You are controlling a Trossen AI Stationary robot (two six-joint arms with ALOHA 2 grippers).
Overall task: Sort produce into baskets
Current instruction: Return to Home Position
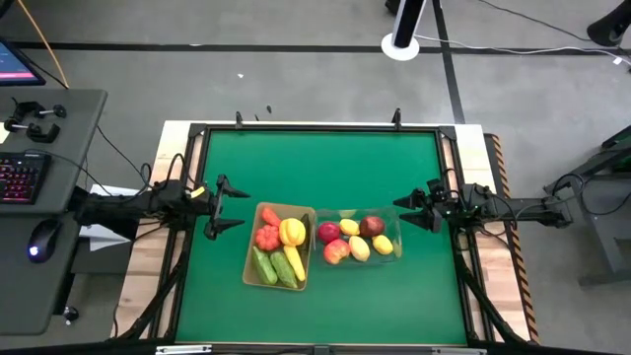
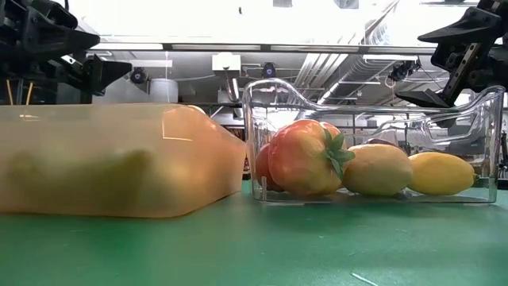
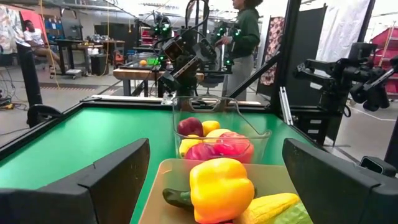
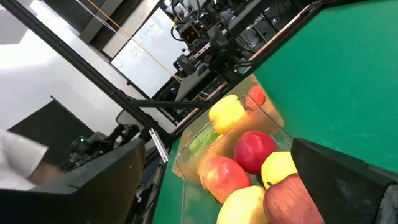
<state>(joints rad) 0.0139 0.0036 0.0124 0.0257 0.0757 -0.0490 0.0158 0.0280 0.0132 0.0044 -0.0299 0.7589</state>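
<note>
Two baskets stand side by side on the green mat. The tan basket (image 1: 279,258) (image 2: 119,171) holds a yellow pepper (image 3: 221,186), green cucumbers (image 1: 274,266) and red-orange pieces (image 1: 268,232). To its right, the clear basket (image 1: 358,237) (image 2: 373,119) holds red apples (image 4: 254,149) and yellow lemons (image 2: 381,168). My left gripper (image 1: 235,207) hovers open just left of the tan basket, pointing level at it. My right gripper (image 1: 406,211) hovers open just right of the clear basket. Nothing lies between either pair of fingers.
Bare green mat (image 1: 325,158) stretches behind and in front of the baskets, inside a black frame (image 1: 315,128). A desk with a keyboard (image 1: 22,177) and mouse stands off the table's left. A person (image 3: 244,31) stands beyond the right side.
</note>
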